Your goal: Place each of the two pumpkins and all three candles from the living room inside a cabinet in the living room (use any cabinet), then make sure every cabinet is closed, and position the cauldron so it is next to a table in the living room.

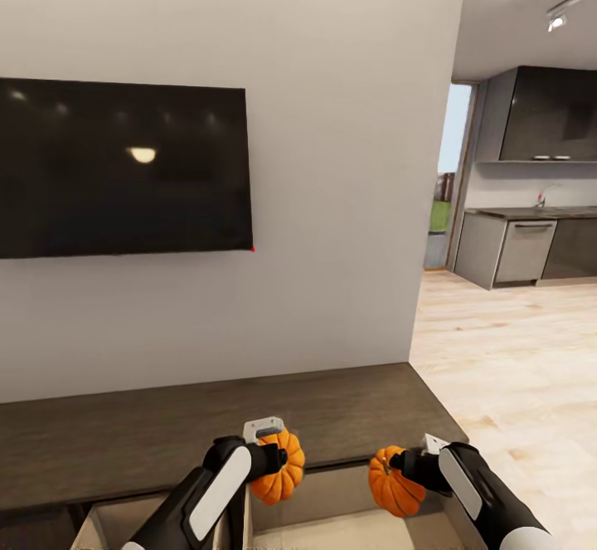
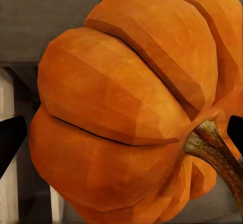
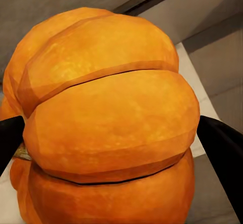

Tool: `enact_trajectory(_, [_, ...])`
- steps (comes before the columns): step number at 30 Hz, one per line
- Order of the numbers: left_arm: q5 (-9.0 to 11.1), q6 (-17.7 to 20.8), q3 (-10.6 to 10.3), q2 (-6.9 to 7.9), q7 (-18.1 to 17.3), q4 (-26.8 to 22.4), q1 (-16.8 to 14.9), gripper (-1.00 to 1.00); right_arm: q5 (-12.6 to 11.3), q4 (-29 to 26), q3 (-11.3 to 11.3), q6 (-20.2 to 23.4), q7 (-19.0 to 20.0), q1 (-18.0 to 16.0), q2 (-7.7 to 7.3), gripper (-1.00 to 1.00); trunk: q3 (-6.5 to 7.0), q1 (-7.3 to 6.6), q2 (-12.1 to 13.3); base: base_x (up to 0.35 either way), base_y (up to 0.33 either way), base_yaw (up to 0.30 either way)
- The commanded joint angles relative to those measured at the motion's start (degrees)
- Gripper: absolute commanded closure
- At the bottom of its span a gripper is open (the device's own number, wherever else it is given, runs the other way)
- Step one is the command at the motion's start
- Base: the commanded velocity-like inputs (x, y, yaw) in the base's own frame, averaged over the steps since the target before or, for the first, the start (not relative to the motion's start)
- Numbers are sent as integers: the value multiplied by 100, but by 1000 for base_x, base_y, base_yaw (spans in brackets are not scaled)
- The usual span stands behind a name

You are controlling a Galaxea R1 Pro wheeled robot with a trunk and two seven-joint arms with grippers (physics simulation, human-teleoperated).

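Holding one pumpkin each, the two grippers hang over the open cabinet (image 1: 348, 417). The left gripper (image 1: 278, 457) pinches the left pumpkin (image 1: 279, 467); the right gripper (image 1: 406, 465) pinches the right pumpkin (image 1: 395, 481). Just below them are pale open drawers (image 1: 365, 525). I think the putting-in step is on. Next, each arm should go lower, then let go gently. Behind the grippers hangs a dark TV (image 1: 124, 168). No writing can be read.

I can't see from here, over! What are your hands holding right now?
Left hand shut on left pumpkin. Right hand shut on right pumpkin. Both over open cabinet drawer. Nothing in the way.
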Motion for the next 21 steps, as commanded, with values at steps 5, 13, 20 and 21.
enact_trajectory(5, [55,-31,-11,-33,59,245,-81,100,155,-11,31,-11,-67,-4,0,100,-96,110,-206,0,0,0])
enact_trajectory(13, [33,-40,-14,-45,56,385,-183,100,238,-11,38,-32,-67,-46,37,100,-240,285,-527,0,0,0])
enact_trajectory(20, [34,-6,-17,-35,30,258,-186,100,239,-6,39,-32,-67,-48,32,100,-366,439,-807,0,0,0])
enact_trajectory(21, [38,4,-16,-35,25,250,-186,100,239,-8,39,-32,-67,-48,31,100,-383,461,-848,0,0,0])
